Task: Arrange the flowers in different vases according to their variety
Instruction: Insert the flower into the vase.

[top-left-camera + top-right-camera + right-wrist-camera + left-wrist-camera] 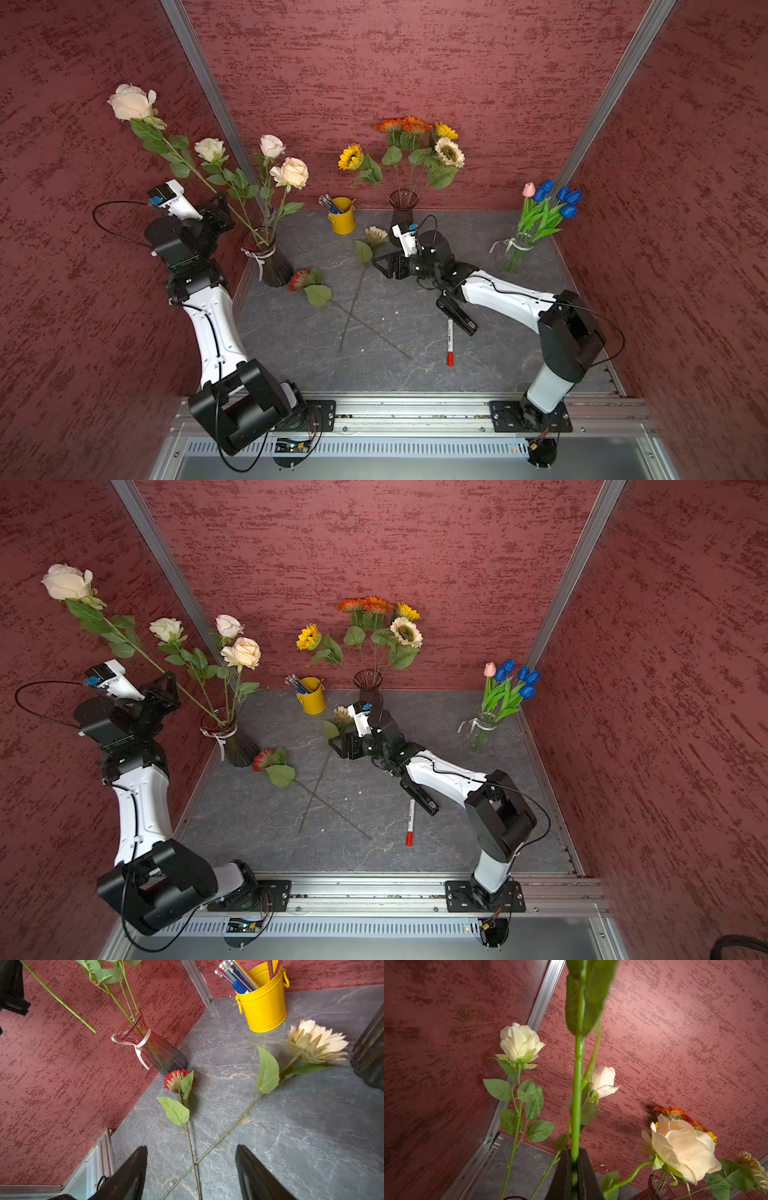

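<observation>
While sunflower stems (352, 314) cross mid-table (291, 345), the right pincer (191, 1147) gapes nearby.

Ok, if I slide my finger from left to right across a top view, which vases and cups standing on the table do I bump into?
In a top view, left to right: vase of roses → yellow pen cup → dark vase of sunflowers → clear vase of tulips.

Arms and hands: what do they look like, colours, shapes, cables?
The left arm and right arm have white shells on the long links, black joints and bases. A thin black cable loops along each. A white camera housing with a blue part sits on each wrist. The left hand and right hand have black, tapering fingers.
</observation>
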`<action>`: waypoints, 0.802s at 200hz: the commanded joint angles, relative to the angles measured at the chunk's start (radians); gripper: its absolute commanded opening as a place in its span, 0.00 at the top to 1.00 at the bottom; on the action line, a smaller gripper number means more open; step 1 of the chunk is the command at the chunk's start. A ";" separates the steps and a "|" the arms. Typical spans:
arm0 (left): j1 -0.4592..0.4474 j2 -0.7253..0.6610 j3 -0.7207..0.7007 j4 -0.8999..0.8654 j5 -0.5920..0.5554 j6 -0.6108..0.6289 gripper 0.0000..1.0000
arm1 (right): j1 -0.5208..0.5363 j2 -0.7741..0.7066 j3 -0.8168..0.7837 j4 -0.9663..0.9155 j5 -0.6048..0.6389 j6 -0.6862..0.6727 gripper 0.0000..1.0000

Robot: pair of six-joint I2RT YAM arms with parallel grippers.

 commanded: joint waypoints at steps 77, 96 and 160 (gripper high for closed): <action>-0.081 0.105 -0.005 0.221 -0.141 0.239 1.00 | -0.021 0.092 0.051 0.137 -0.085 0.067 0.32; -0.083 0.138 0.000 0.225 -0.159 0.276 1.00 | -0.023 0.120 0.075 0.132 -0.091 0.070 0.32; -0.118 0.148 -0.176 0.230 -0.240 0.309 0.93 | -0.022 0.188 0.167 0.018 -0.091 0.036 0.26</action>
